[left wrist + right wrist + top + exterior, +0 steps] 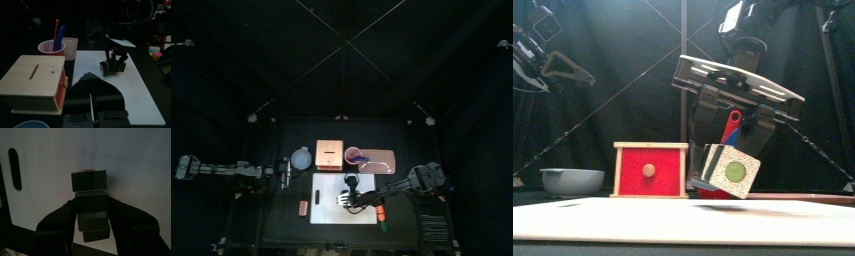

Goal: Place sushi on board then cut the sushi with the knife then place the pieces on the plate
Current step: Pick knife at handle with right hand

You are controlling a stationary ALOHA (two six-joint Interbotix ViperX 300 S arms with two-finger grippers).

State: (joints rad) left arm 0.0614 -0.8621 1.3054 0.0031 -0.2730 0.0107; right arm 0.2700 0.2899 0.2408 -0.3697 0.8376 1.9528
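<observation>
1. The right gripper [91, 210] is closed on the sushi [727, 170], gripping the roll across its sides.
2. The sushi hangs tilted just above the board [133, 178], not touching it. Its square end faces the front, with a green centre, white rice and a dark wrap. The right wrist view shows several dark blocks in a row, all joined.
3. The board lies at the front of the counter [271, 200].
4. Behind the board stands the cup [52, 47] with a red knife [731, 125] and a blue knife [60, 32] upright in it.
5. The pink tray [382, 165] lies just right of the cup.
6. The box [651, 168] stands left of the cup, red drawer front facing forward, and the bowl [571, 180] sits left of the box.
7. The left gripper [283, 175] rests at the left near the bowl, well apart from the sushi. It is shut.
</observation>
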